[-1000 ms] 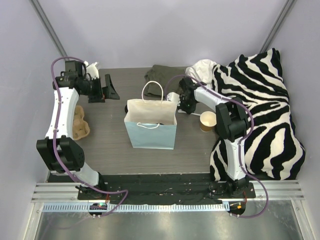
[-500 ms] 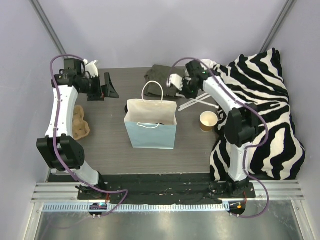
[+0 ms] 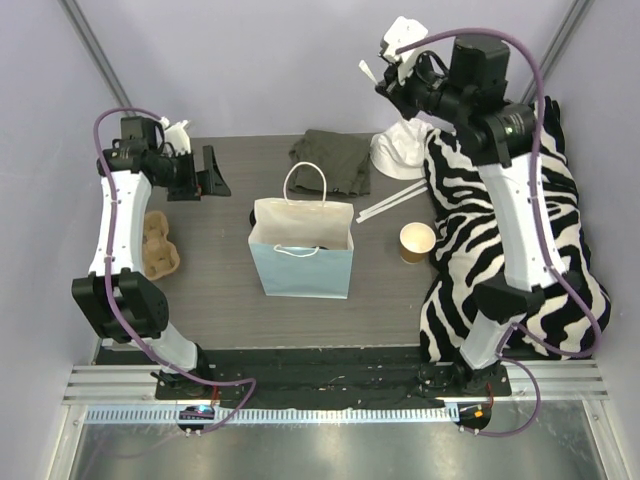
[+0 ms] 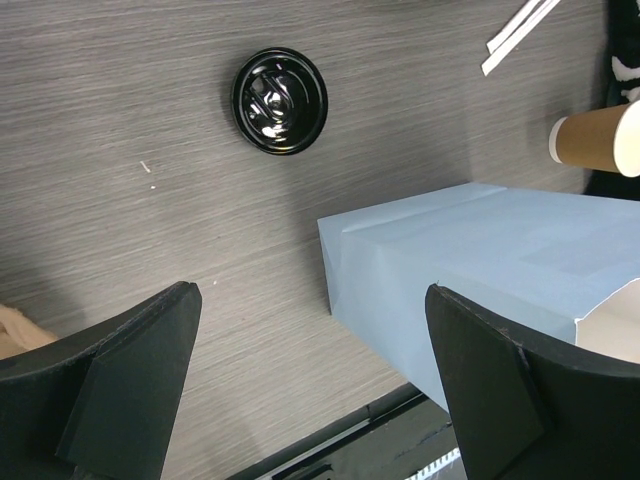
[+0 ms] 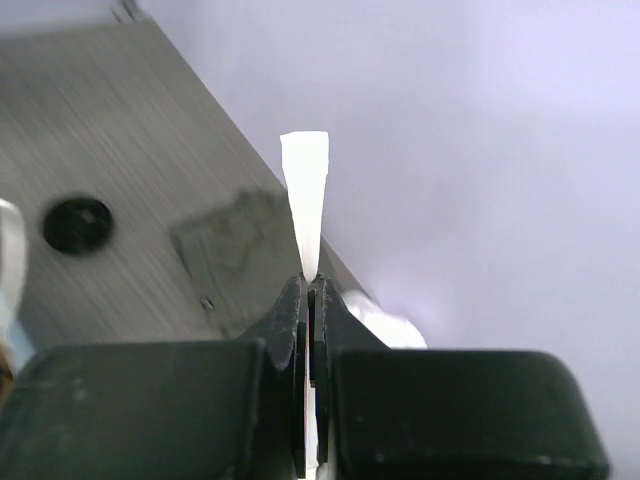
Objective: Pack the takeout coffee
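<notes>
1. The right claw [image 5: 309, 285] is clamping shut on a thin white wrapped straw [image 5: 305, 190], raised high over the back of the bench [image 3: 220, 290], well apart from everything else. It is pinching the straw partway along, but a fast swing is likely to bend it or let it slide out.
2. The left claw [image 4: 310, 310] is hanging with its jaws wide apart, holding nothing, well above the bench just left of the blue paper bag [image 3: 300, 265].
3. The takeout coffee is sitting in two parts. The tan paper cup [image 3: 417, 242] is standing open-topped right of the bag, beside the zebra blanket [image 3: 520, 250]. Its black lid [image 4: 280, 87] is lying alone on the bench, left of the bag. Whether the cup is holding liquid I cannot tell, but bagging it unlidded is inviting a spill.
4. The bag is standing unsupported with one handle standing up at the back and the other hanging down its front. A descending cup catching a handle or the rim is liable to tip it.
5. A claw reaching for the cup is risking a snag on the blanket.
</notes>
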Motion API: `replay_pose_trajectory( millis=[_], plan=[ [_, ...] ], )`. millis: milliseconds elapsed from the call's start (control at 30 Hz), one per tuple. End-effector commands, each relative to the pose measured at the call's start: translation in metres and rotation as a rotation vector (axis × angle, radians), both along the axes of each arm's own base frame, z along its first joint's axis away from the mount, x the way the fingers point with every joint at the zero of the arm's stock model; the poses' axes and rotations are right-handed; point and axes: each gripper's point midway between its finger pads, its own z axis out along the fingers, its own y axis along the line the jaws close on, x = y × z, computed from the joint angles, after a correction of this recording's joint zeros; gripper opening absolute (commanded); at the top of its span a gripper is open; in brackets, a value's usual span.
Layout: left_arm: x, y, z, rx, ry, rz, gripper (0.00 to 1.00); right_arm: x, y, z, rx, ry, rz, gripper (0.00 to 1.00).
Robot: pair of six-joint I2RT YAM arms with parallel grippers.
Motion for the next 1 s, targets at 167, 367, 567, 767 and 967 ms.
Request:
replay_pose_trajectory(
  millis=[167, 367, 567, 767, 967],
  plan=[
    [-0.007, 0.010, 0.021, 0.017, -0.074, -0.004, 1.00, -0.159, 0.078, 0.117, 0.441, 0.004, 0.389, 0.01],
    [-0.013, 0.008, 0.017, -0.009, -0.061, -0.010, 1.00, -0.177, 0.119, 0.088, 0.417, 0.089, 0.509, 0.01],
    [-0.026, 0.003, 0.012, -0.039, -0.054, -0.017, 1.00, -0.169, 0.156, 0.050, 0.358, 0.119, 0.507, 0.01],
    [-0.038, -0.002, 0.004, -0.062, -0.063, 0.001, 1.00, -0.156, 0.179, 0.017, 0.286, 0.133, 0.504, 0.01],
    [-0.041, -0.006, 0.001, -0.093, -0.051, 0.002, 1.00, -0.141, 0.187, -0.028, 0.182, 0.120, 0.491, 0.01]
  ],
)
